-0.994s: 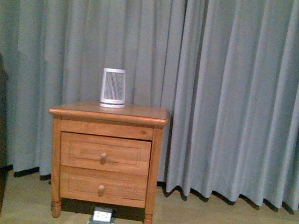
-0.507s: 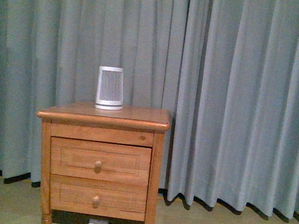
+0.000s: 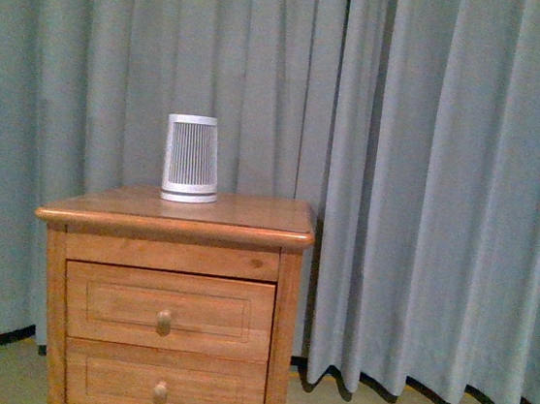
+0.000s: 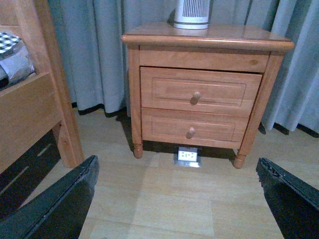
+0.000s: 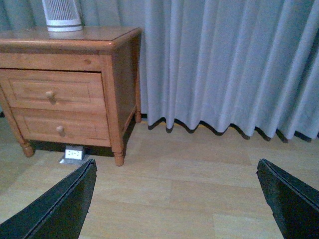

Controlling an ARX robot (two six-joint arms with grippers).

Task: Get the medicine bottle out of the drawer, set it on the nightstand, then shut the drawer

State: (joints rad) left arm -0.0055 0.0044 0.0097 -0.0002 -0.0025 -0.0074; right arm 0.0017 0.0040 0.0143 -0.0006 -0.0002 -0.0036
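The orange-brown nightstand stands against the curtain at the left of the front view. Its upper drawer is pushed in, with the round knob facing me. The medicine bottle is out of view. Neither arm shows in the front view. In the left wrist view, my left gripper is open above the wood floor, well short of the drawer, with nothing between its fingers. In the right wrist view, my right gripper is open too, over bare floor to the right of the nightstand.
A ribbed white-grey appliance stands on the nightstand's top. The lower drawer is also pushed in. A grey curtain hangs behind. A wooden bed frame rises left of the nightstand. A floor outlet sits under the cabinet.
The front view has drawn closer to the nightstand, which now looks larger and sits lower and further left. The bed post and floor outlet have left that view.
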